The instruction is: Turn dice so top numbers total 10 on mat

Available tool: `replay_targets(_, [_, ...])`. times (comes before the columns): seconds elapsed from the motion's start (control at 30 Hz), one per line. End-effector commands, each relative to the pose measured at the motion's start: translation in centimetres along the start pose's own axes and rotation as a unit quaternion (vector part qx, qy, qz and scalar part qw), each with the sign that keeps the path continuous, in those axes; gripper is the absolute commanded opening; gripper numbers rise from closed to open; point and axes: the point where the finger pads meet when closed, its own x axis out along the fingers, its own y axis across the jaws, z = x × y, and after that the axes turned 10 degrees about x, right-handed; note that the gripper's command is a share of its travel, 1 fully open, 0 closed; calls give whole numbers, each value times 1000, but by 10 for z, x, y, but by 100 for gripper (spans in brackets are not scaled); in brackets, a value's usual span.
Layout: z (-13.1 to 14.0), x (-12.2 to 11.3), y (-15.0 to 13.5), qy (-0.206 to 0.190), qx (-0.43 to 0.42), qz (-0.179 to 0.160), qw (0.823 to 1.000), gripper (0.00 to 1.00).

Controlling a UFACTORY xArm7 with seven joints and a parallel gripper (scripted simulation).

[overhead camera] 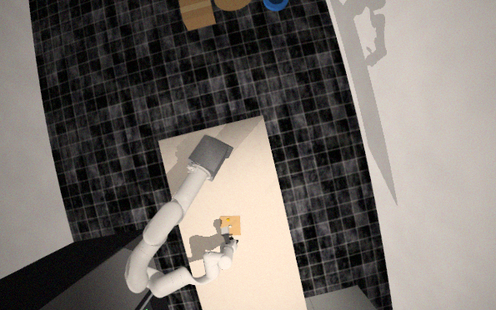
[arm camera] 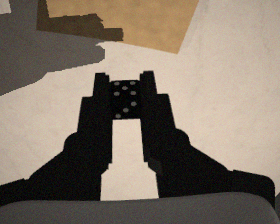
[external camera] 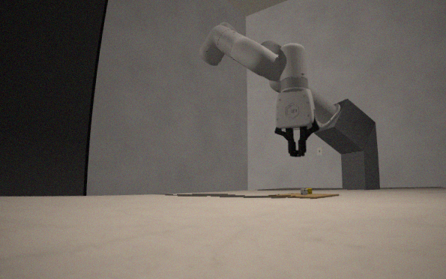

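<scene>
Pincer (overhead camera: 231, 238) (external camera: 297, 154) (arm camera: 125, 92), mostly closed, grips the black die (arm camera: 124, 100) above the desk (overhead camera: 260, 179) (external camera: 163, 232) (arm camera: 231, 85). From it, the mat (overhead camera: 236, 222) (external camera: 325, 196) (arm camera: 141, 20) lies toward the wrist frame's top; I'd carry the die that way before lowering it beside the others.

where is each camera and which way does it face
Top: high overhead, looking down at the table, orange mat and whole arm.
Exterior: low, near tabletop height, looking across at the mat, raised arm and gripper.
Wrist: by the gripper, facing past its black fingers and the black die between them.
Top and exterior share the arm's grey mount.
</scene>
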Motion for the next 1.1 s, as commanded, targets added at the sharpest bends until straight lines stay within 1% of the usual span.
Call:
replay_targets(0.0, [1,-1,1,-1,2,1,1000,11])
replay_targets(0.3, [1,0,1,-1,2,1,1000,11])
replay_targets(0.53, [1,7,1,-1,2,0,1000,11])
replay_targets(0.7, [1,25,1,-1,2,0,1000,11])
replay_targets(1.03, [1,73,2,-1,2,0,1000,11])
replay_targets(1.07, [1,73,2,-1,2,0,1000,11])
